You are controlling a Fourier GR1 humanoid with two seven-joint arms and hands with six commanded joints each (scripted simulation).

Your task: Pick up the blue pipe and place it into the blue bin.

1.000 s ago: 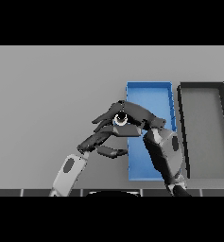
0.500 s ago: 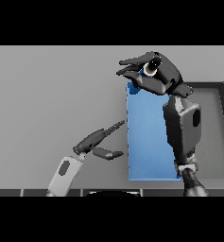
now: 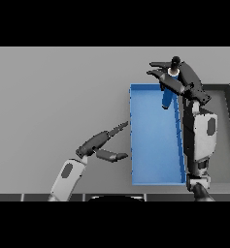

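Note:
My right hand (image 3: 180, 80) is raised above the far end of the blue bin (image 3: 145, 160) and is shut on the blue pipe (image 3: 167, 98). The pipe hangs nearly upright from the hand, its blue lower end over the bin's far right corner and a pale collar with a dark tip showing above the fingers. The bin is a long open tray with nothing visible inside. My left hand (image 3: 98, 142) rests open just left of the bin, fingers pointing toward its left wall and thumb spread below.
A dark grey bin (image 3: 224, 131) of similar shape stands right beside the blue bin, partly covered by my right forearm (image 3: 202, 138). Grey tabletop stretches to the left and far side.
My right hand has carried the pipe farther away and to the right, from beside the middle of the bin's left wall to above its far end. The left hand has barely shifted.

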